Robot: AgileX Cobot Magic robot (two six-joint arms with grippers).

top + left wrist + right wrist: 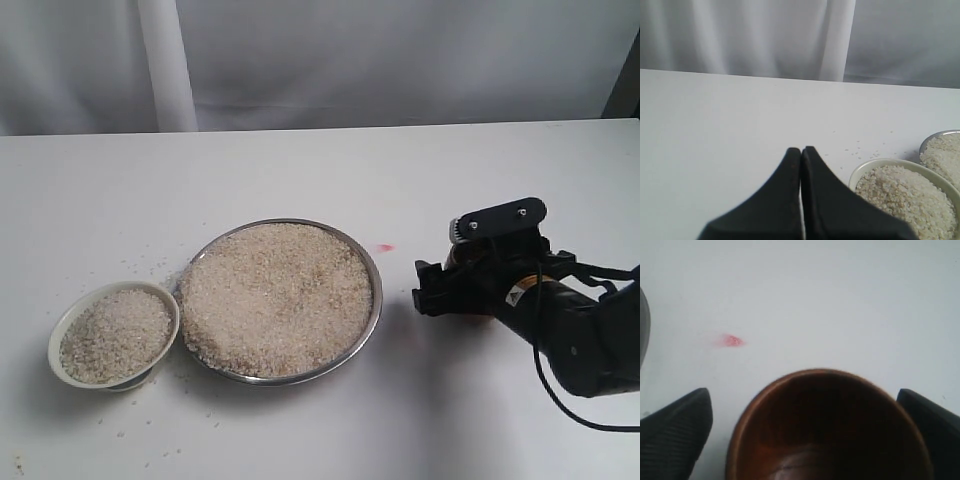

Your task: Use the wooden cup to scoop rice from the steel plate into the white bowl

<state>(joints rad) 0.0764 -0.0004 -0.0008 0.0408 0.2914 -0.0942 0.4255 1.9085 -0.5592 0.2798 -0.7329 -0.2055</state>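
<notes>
The steel plate (375,290) sits mid-table, heaped with rice (278,295). Touching its left side is the white bowl (60,340), filled with rice (115,335). My right gripper (455,280) is moving low over the table to the right of the plate. In the right wrist view the wooden cup (830,430) stands upright and empty between the fingers of the right gripper (802,395), which is open, with a clear gap beside one finger (677,435). The left gripper (801,150) is shut on nothing, near the white bowl (865,167).
A small pink mark (385,247) lies on the white table between plate and gripper. Loose grains are scattered around the bowl and plate (150,265). A white curtain hangs behind the table's far edge.
</notes>
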